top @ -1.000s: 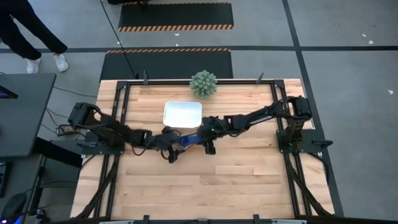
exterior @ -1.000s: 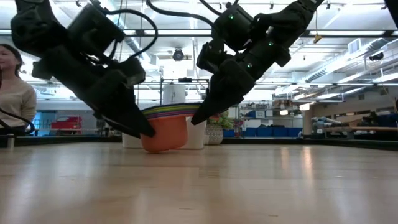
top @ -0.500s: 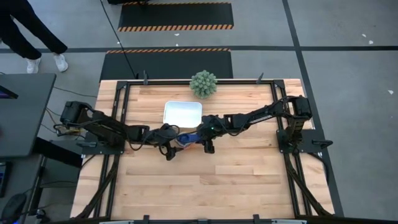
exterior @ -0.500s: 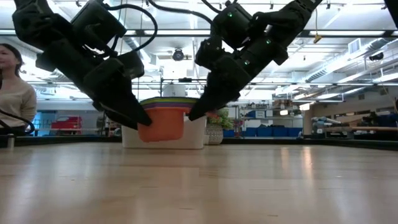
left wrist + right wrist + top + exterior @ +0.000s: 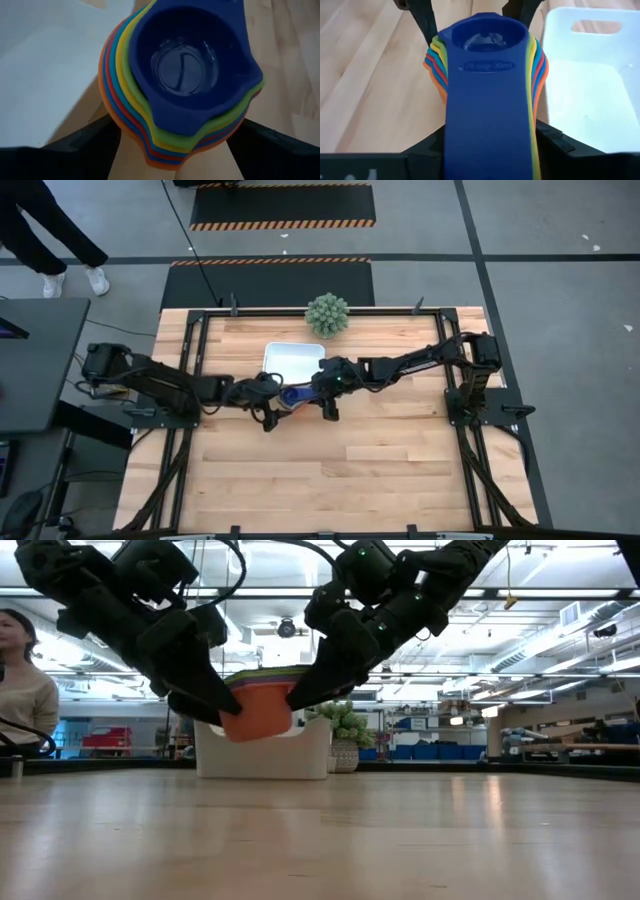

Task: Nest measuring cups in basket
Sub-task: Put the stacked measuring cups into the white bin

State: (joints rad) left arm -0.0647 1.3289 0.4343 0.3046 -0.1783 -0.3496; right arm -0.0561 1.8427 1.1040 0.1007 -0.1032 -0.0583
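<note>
The cups [image 5: 262, 708] sit nested in one stack, navy innermost and orange outermost, with green, yellow, blue and red rims showing between. The stack hangs clear of the counter [image 5: 330, 470], held between both grippers, just at the near edge of the basket [image 5: 292, 359].

The left gripper [image 5: 212, 712] comes in from the left and spreads its fingers wide around the orange bowl at the bottom of the stack, one finger on either side. In the left wrist view the stack [image 5: 180, 80] fills the frame, with the dark fingers [image 5: 75, 145] flanking its lower part.

The right gripper [image 5: 300, 698] reaches in from the right and is about half closed on the stacked handles; in the right wrist view the navy handle [image 5: 485, 115] runs back between its fingers [image 5: 425, 147], and the basket [image 5: 585, 90] lies just beside the stack.

In the high view the two grippers meet near the middle of the counter, the left [image 5: 268, 396] and the right [image 5: 318, 386], with a blue patch of the cups [image 5: 296, 394] between them. The basket is white and holds nothing visible. A spiky green plant [image 5: 327, 314] stands at the far edge of the counter, beyond the basket. A person [image 5: 22, 680] shows at the far left of the low view.
</note>
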